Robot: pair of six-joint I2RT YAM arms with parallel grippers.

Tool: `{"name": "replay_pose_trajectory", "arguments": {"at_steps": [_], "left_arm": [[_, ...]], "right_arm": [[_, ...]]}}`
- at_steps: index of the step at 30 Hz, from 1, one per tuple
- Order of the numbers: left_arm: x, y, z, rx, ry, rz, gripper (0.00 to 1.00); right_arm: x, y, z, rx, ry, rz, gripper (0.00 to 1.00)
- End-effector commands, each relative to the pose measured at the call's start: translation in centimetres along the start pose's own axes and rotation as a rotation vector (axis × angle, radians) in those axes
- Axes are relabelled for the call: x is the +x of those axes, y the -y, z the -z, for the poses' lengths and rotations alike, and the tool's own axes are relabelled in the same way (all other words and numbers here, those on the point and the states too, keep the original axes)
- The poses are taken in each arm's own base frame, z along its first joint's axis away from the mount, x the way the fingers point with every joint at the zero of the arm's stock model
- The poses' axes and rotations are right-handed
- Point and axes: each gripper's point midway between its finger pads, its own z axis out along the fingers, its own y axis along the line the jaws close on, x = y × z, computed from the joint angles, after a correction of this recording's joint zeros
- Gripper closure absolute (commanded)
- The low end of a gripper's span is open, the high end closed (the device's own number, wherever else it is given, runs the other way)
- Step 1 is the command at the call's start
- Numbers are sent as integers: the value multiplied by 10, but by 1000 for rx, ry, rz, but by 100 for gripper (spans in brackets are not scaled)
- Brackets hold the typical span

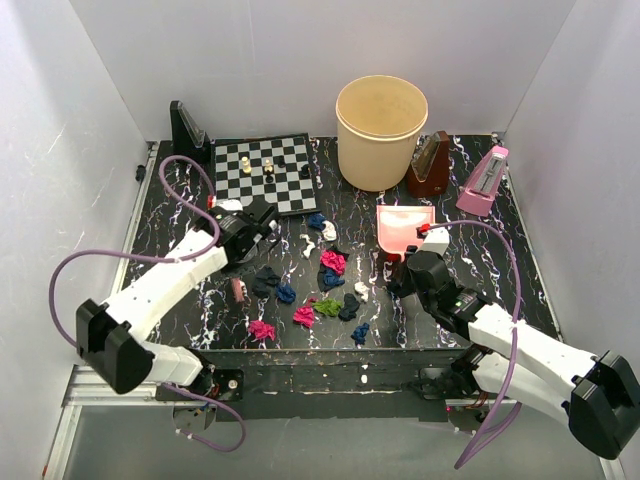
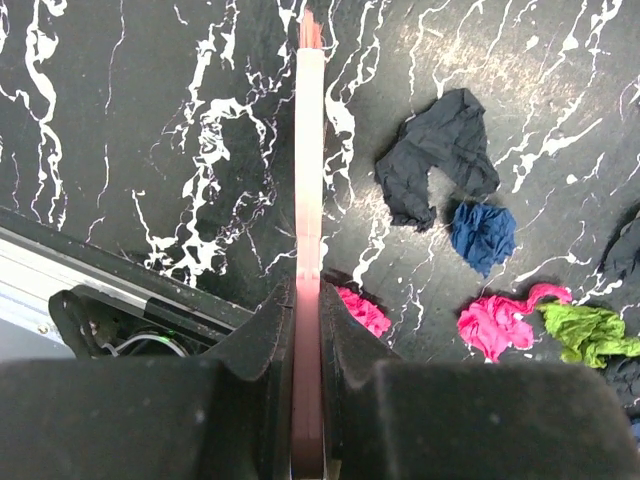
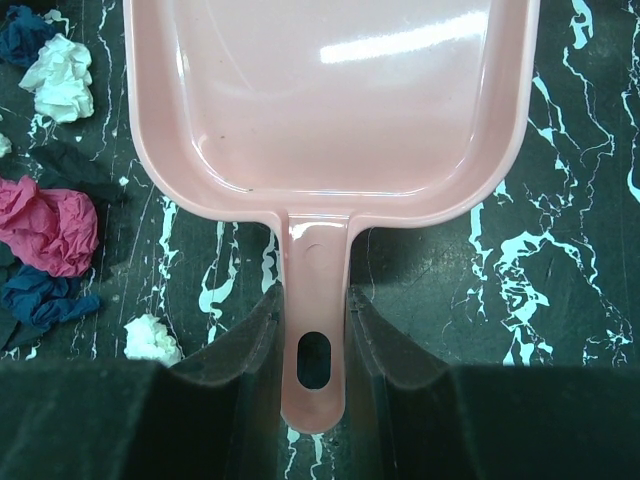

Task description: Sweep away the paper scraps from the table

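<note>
Small crumpled paper scraps [image 1: 333,262] in magenta, blue, green, white and dark tones lie scattered over the middle of the black marbled table [image 1: 480,260]. My left gripper [image 1: 241,270] [image 2: 309,290] is shut on a thin pink brush [image 1: 238,291] [image 2: 310,150], seen edge-on, just left of a dark scrap [image 2: 440,150] and a magenta one [image 2: 495,320]. My right gripper [image 1: 412,262] [image 3: 313,295] is shut on the handle of the pink dustpan [image 1: 405,228] [image 3: 330,100], whose tray holds nothing. More scraps [image 3: 45,225] lie left of the pan.
A chessboard [image 1: 265,172] with a few pieces lies at the back left, with a black stand [image 1: 188,130] to the left of it. A beige bucket [image 1: 381,130], a brown metronome [image 1: 430,165] and a pink one [image 1: 483,182] stand at the back right. White walls enclose the table.
</note>
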Motion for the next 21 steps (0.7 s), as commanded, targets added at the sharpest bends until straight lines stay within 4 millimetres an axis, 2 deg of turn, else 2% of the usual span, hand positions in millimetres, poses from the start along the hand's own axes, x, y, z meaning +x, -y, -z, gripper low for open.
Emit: {"name": "replay_pose_trajectory", "arguments": {"at_steps": [1,5,11,16,21], "left_arm": [[51,-82,23,-209,-189,-164,100],[74,-88,18,-216,-272,-209,100],[86,-90,26,-138,-302,-206,100],[102,-72,38,-25,-370,-247,100],[94,-56,51,68,-345,-210,100]], "right_arm": [[-11,-4,-2,-2,40,-29,99],[-10,-3,-3,2,38,-28,99],[-10,-4,-4,3,34,-25,99],[-10,-5,-4,0,30,-23,99],[-11,-3,-1,-6,44,-29,99]]}}
